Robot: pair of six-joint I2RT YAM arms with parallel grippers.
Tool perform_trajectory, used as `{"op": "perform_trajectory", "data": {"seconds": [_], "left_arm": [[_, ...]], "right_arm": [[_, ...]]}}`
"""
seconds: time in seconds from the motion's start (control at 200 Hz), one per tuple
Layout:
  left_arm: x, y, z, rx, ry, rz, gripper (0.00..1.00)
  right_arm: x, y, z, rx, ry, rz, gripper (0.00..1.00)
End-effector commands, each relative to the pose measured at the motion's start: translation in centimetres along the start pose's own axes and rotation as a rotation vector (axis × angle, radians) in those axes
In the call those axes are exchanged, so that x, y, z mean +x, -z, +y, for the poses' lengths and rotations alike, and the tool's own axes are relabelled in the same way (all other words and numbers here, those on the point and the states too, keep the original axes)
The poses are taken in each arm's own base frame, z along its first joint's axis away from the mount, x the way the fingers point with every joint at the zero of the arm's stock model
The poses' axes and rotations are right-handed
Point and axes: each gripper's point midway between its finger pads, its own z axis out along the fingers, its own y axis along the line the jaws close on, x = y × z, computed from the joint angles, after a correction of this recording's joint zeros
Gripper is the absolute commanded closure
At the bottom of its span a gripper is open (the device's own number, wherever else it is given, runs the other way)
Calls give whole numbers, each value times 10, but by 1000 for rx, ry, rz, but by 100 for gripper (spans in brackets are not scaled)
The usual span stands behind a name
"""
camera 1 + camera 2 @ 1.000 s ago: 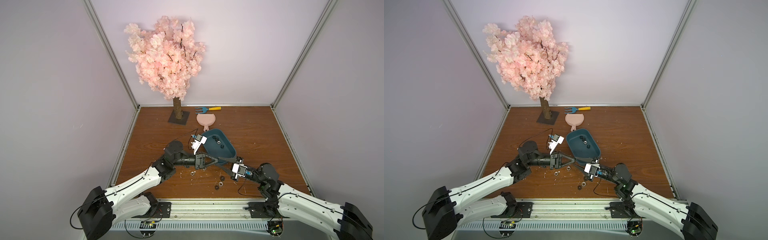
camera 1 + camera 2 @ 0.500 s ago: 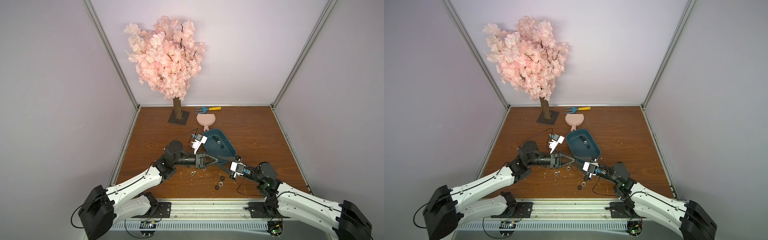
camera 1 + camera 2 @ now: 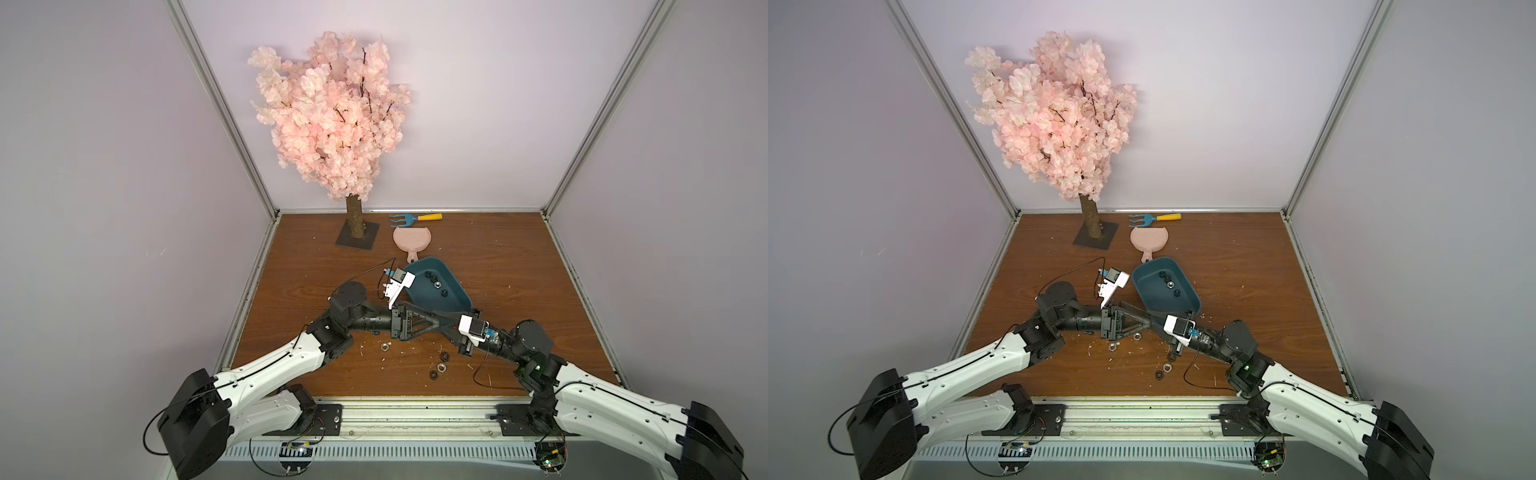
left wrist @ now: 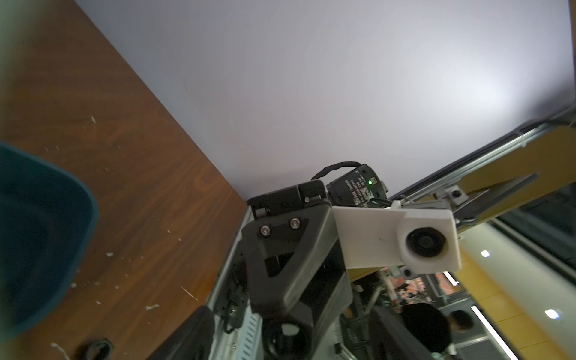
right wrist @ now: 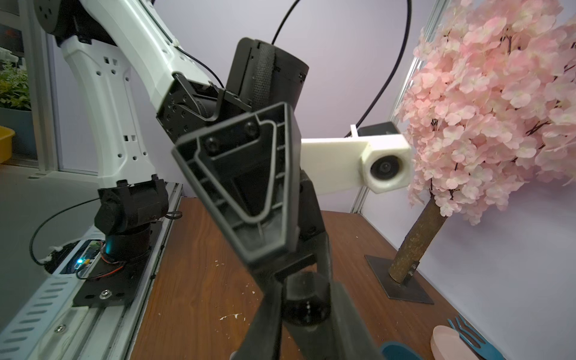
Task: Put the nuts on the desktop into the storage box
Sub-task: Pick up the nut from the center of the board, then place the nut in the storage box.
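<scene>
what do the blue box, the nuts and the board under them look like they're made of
Storage box: likely moulded plastic, matte teal, with rounded corners and a soft rim.
Nuts: metal by the look; some are shiny silver, some dull black, maybe coated.
Desktop: wood-grain board with a semi-gloss finish; the grain shows, but I cannot tell solid wood from laminate.

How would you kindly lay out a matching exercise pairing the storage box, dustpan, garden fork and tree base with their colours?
Things:
1. storage box
2. dustpan
3. garden fork
4. tree base

Colours:
A. pink
B. dark teal
C. dark grey
D. blue with a yellow handle

Pairs: 1-B, 2-A, 3-D, 4-C
</scene>
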Motion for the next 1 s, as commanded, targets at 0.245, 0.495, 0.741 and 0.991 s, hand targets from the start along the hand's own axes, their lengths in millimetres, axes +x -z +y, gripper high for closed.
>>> {"op": "perform_trajectory", "data": {"seconds": [0.245, 0.495, 0.741, 0.991], "left_arm": [[-5, 34, 89, -461, -309, -58, 0], [9, 26, 104, -509, -686, -20, 0], [17, 20, 117, -501, -971, 30, 0], [29, 11, 137, -504, -961, 128, 0]], "right_arm": [[44, -9, -55, 260, -259, 358, 92], [109, 7, -89, 430, -472, 598, 91], [168, 31, -105, 572, -520, 908, 89], [209, 46, -111, 690, -581, 1124, 88]]}}
